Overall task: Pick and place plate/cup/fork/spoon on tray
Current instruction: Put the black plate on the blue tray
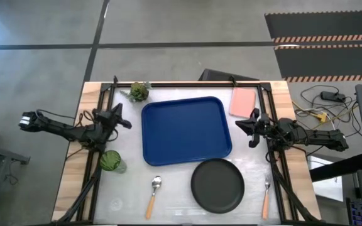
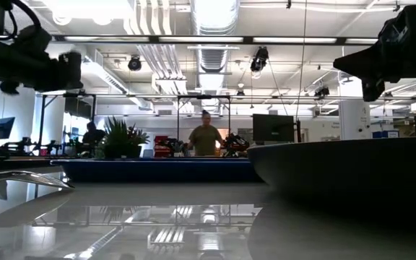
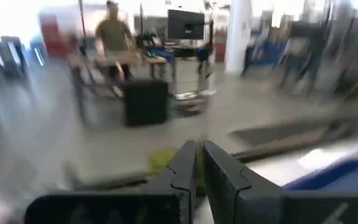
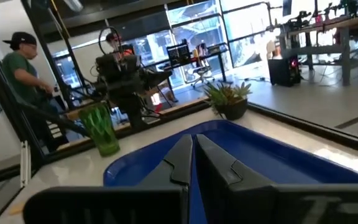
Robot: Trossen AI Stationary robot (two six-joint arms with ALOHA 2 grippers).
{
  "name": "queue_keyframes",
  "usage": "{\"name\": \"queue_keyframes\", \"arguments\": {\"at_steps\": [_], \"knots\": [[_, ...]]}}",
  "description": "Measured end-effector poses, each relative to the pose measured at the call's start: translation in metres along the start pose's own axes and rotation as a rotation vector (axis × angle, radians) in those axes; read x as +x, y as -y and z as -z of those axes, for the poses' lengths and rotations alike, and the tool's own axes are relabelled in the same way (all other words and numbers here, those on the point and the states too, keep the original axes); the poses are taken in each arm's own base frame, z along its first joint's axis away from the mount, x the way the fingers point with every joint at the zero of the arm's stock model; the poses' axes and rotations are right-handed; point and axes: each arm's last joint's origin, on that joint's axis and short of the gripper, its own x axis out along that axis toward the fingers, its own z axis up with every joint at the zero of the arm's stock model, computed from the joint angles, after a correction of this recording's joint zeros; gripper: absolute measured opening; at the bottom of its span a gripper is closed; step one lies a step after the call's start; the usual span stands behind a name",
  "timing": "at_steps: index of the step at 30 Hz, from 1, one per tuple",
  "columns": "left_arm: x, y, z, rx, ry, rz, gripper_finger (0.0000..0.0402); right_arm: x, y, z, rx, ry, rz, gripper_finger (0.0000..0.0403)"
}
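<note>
Tray (image 1: 186, 130) central (holding nothing), plate (image 1: 217, 184) just beside its near edge, cup (image 1: 110, 161) left, left gripper (image 1: 119, 117) closed, right gripper (image 1: 249, 129) closed, flanking tray.

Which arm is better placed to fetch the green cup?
Probably the left: the cup stands just beside the left pincer, across the empty tray from the right pincer.
</note>
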Motion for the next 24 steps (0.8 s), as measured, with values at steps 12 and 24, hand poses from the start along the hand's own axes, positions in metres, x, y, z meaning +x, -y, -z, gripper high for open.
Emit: {"name": "queue_keyframes", "arguments": {"at_steps": [12, 24], "knots": [[0.0, 0.002, 0.0, -0.623, -0.031, 0.067, 0.0011, 0.0, 0.0, 0.0, -0.054, 0.0, 0.0, 0.0009], [-0.002, 0.031, -0.056, -0.658, -0.024, 0.495, 0.0011, 0.0, 0.0, 0.0, -0.054, 0.0, 0.001, 0.0009]]}}
